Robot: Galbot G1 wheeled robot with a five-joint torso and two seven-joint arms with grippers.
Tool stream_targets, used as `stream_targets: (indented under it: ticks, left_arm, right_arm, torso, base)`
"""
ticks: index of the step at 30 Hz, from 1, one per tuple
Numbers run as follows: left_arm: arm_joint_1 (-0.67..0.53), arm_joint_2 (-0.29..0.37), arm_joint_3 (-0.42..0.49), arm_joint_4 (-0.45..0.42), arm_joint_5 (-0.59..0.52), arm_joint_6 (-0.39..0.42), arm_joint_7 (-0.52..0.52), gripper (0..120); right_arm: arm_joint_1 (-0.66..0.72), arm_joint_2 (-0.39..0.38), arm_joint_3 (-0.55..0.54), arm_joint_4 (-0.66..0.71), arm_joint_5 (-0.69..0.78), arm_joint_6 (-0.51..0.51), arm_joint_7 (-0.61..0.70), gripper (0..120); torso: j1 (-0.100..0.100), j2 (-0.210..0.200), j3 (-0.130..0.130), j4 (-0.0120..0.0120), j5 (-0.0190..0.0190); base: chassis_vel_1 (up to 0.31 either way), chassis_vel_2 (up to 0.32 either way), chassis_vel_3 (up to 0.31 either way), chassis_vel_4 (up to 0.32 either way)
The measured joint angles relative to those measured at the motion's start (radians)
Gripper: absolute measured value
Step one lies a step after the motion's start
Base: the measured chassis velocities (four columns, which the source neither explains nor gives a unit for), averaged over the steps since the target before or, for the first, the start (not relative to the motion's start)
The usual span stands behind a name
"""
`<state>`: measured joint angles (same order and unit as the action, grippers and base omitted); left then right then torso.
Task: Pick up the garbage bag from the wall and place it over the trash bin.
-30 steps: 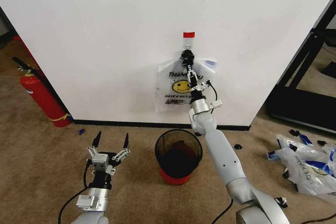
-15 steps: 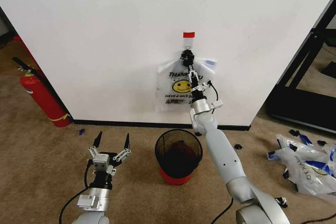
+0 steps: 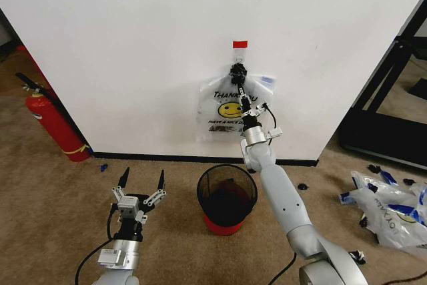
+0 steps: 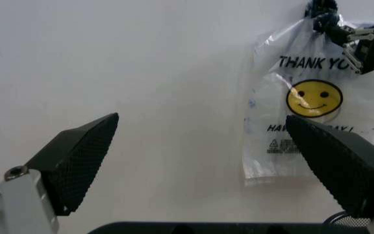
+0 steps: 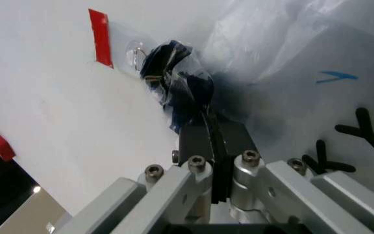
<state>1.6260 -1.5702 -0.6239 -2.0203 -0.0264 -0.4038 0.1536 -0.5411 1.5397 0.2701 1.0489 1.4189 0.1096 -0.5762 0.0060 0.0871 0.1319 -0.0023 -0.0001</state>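
Note:
The garbage bag (image 3: 223, 108), translucent white with "THANK YOU" and a yellow smiley, hangs flat on the white wall (image 3: 133, 51) from a clear hook (image 3: 236, 69) under a red tape strip (image 3: 239, 44). My right gripper (image 3: 242, 89) reaches up to the bag's bunched blue handles (image 5: 180, 92), and its fingers (image 5: 200, 141) are pressed together on the plastic just below the hook. The trash bin (image 3: 227, 198), black mesh with a red base, stands on the carpet under the bag. Low at the left, my left gripper (image 3: 141, 181) is open and points at the wall; its view takes in the bag (image 4: 310, 97).
A red fire extinguisher (image 3: 50, 121) leans by the wall at the left. Several more bags (image 3: 390, 208) lie on the carpet at the right, near a black frame (image 3: 393, 98). A black baseboard (image 3: 167, 157) runs along the wall's foot.
The bag's lower edge has risen and shifted a little as my right gripper moved slightly at the handles. The left arm has not moved.

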Motion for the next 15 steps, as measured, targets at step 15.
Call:
stream_targets:
  ticks: [15]
  left_arm:
    - [0.003, -0.001, 0.003, 0.001, 0.002, -0.006, -0.001, 100]
  right_arm:
    - [-0.118, -0.037, -0.034, 0.056, -0.054, -0.007, -0.084, 0]
  torso:
    - [0.0, 0.0, 0.0, -0.0001, 0.0001]
  base:
    - [0.0, 0.0, 0.0, 0.0]
